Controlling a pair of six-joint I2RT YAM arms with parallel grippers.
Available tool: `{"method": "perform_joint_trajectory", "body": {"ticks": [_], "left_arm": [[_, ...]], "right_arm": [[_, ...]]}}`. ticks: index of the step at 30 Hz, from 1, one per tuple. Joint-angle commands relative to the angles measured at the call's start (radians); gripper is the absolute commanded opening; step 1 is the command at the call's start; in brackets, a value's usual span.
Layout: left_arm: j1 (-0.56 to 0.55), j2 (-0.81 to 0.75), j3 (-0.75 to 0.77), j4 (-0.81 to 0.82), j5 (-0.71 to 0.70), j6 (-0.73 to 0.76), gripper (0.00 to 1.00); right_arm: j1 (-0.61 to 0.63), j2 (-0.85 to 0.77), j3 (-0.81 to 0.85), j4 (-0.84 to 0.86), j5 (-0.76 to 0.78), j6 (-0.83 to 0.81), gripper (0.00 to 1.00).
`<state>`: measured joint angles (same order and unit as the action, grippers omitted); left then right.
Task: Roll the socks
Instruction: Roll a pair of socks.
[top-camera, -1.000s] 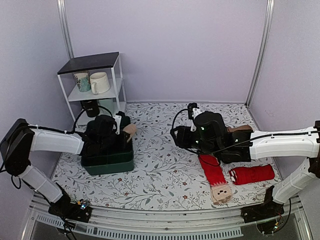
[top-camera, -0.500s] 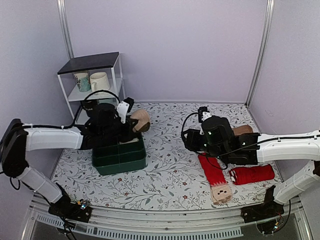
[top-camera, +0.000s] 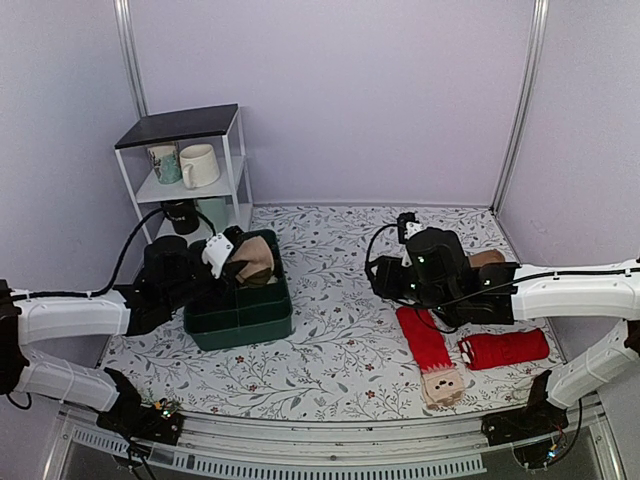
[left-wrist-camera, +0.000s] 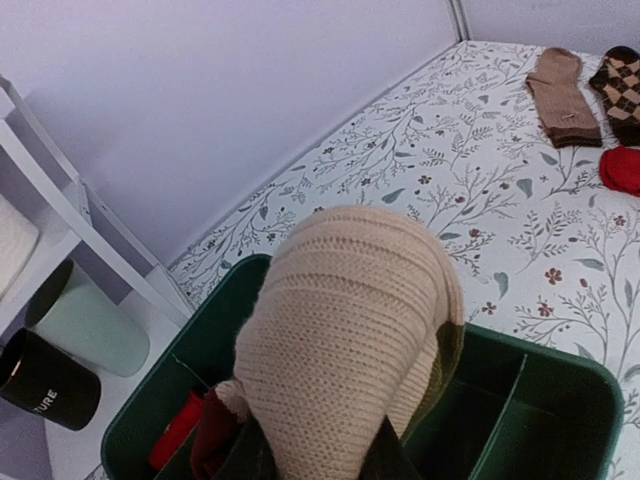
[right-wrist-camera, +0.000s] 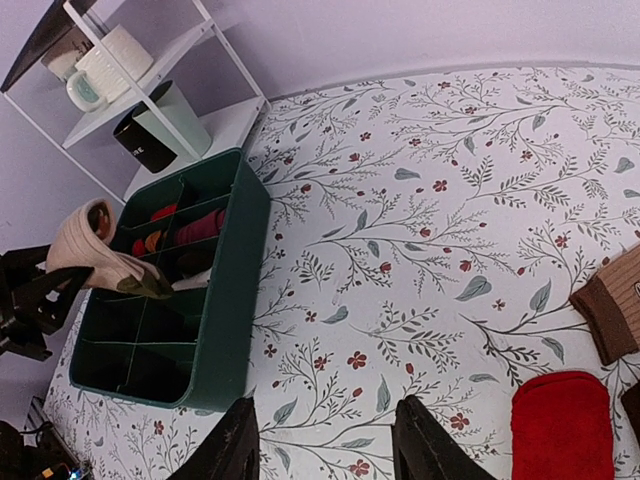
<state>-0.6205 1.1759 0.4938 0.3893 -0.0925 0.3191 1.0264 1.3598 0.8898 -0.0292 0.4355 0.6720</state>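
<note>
My left gripper (top-camera: 238, 266) is shut on a rolled beige sock (top-camera: 256, 260) and holds it just above the far part of the green divided bin (top-camera: 240, 322). In the left wrist view the sock (left-wrist-camera: 350, 330) hides most of the gripper (left-wrist-camera: 312, 462). The bin (left-wrist-camera: 545, 405) holds red and dark socks. My right gripper (top-camera: 386, 276) is open and empty above the floral cloth, left of a flat red sock with a beige toe (top-camera: 427, 345) and a rolled red sock (top-camera: 505, 348). In the right wrist view this gripper (right-wrist-camera: 325, 440) hangs over bare cloth.
A white shelf (top-camera: 190, 165) with mugs stands at the back left, a black cup (top-camera: 180, 215) at its foot. A brown sock (top-camera: 487, 258) lies behind the right arm; it also shows in the left wrist view (left-wrist-camera: 558, 92) beside an argyle sock (left-wrist-camera: 625, 85).
The left gripper lifted the beige sock out over the bin's far edge, then drew back over the bin. The bin slid to the right. The right arm shifted slightly right.
</note>
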Motion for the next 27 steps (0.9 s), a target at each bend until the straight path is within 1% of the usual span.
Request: {"method": "perform_joint_trajectory", "body": {"ticks": [1,7,12,16,18,21,24,26,27], "left_arm": [[0.038,-0.008,-0.007,0.132,0.048,0.139,0.00],[0.049,-0.036,-0.069,0.257,0.046,0.259,0.00],[0.045,-0.053,-0.101,0.245,0.040,0.302,0.00],[0.041,-0.086,-0.149,0.274,0.089,0.334,0.00],[0.039,-0.082,-0.160,0.272,0.092,0.354,0.00],[0.039,-0.068,-0.152,0.249,0.128,0.338,0.00],[0.033,-0.041,-0.118,0.193,0.172,0.310,0.00],[0.033,-0.031,-0.087,0.143,0.222,0.260,0.00],[0.034,-0.029,-0.062,0.102,0.257,0.234,0.00]], "right_arm": [[-0.007,0.025,0.010,0.021,-0.028,-0.012,0.44],[-0.014,0.028,0.001,0.025,-0.042,-0.007,0.44],[-0.025,0.038,-0.001,0.029,-0.058,-0.010,0.44],[-0.031,0.050,0.001,0.039,-0.076,-0.015,0.44],[-0.034,0.058,0.008,0.040,-0.089,-0.021,0.44],[-0.036,0.061,0.010,0.045,-0.097,-0.026,0.44],[-0.036,0.063,0.011,0.069,-0.127,-0.042,0.44],[-0.037,0.071,0.020,0.115,-0.205,-0.092,0.44],[-0.037,0.081,0.030,0.142,-0.268,-0.151,0.45]]}}
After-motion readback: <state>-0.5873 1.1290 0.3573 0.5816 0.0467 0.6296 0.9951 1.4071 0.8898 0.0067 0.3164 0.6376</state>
